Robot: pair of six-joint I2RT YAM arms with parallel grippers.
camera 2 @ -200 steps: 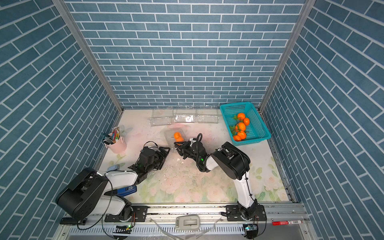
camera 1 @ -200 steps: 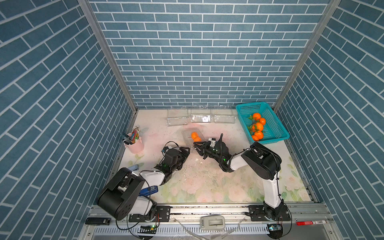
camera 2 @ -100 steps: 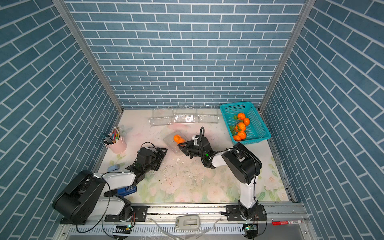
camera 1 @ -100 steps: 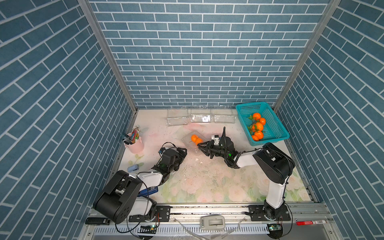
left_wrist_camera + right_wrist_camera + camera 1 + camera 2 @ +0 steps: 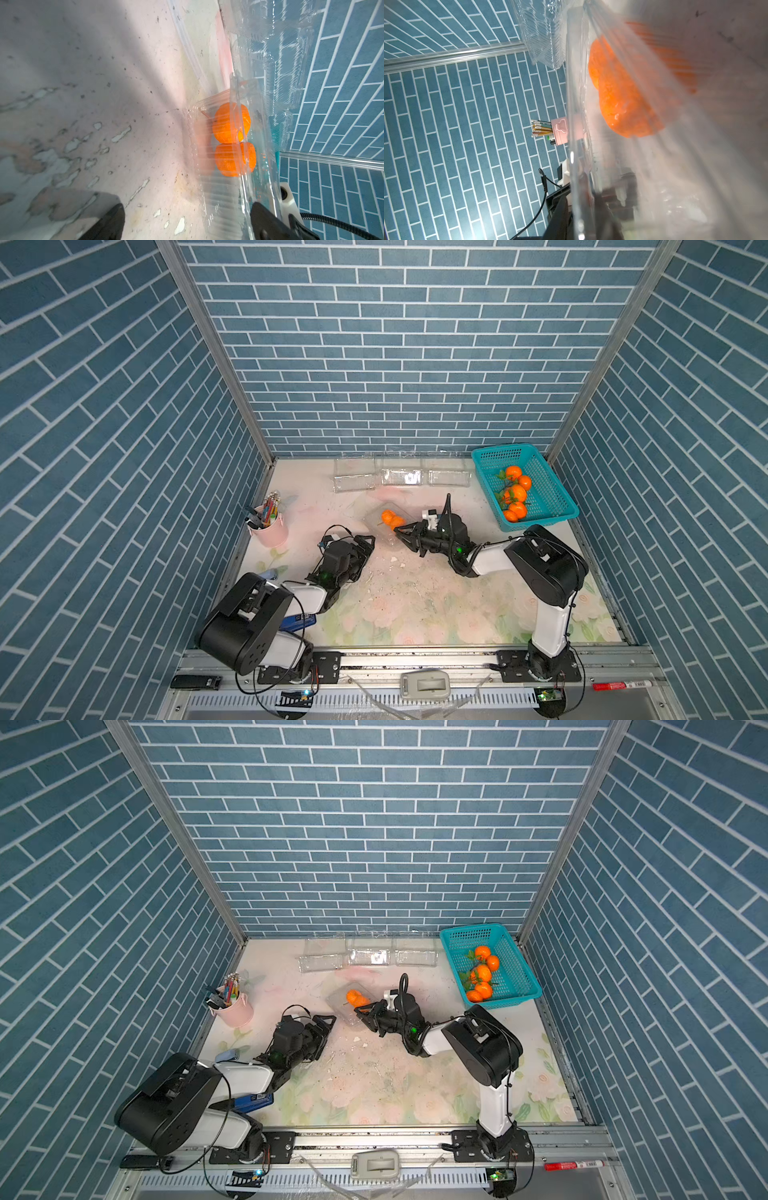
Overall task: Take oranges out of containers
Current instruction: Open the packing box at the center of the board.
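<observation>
A clear container (image 5: 376, 526) (image 5: 338, 1006) lies mid-table, tipped up, with two joined oranges (image 5: 391, 518) (image 5: 357, 998) inside it. My right gripper (image 5: 397, 533) (image 5: 360, 1016) is shut on this container's thin wall. In the right wrist view the plastic runs between the dark fingers of my right gripper (image 5: 581, 214), with the oranges (image 5: 623, 99) blurred behind it. My left gripper (image 5: 366, 546) (image 5: 326, 1028) lies open just left of the container. In the left wrist view the oranges (image 5: 231, 141) sit ahead of my left gripper (image 5: 187, 224), whose fingers stand wide apart.
Three clear containers (image 5: 401, 477) stand in a row by the back wall. A teal basket (image 5: 555, 499) at the back right holds several oranges (image 5: 515, 493). A pink pencil cup (image 5: 271, 529) is at the left. White crumbs (image 5: 392, 560) dot the mat.
My right arm swung its elbow to the right while keeping its grip on the container. The left gripper drew back slightly to the left. The oranges barely shifted.
</observation>
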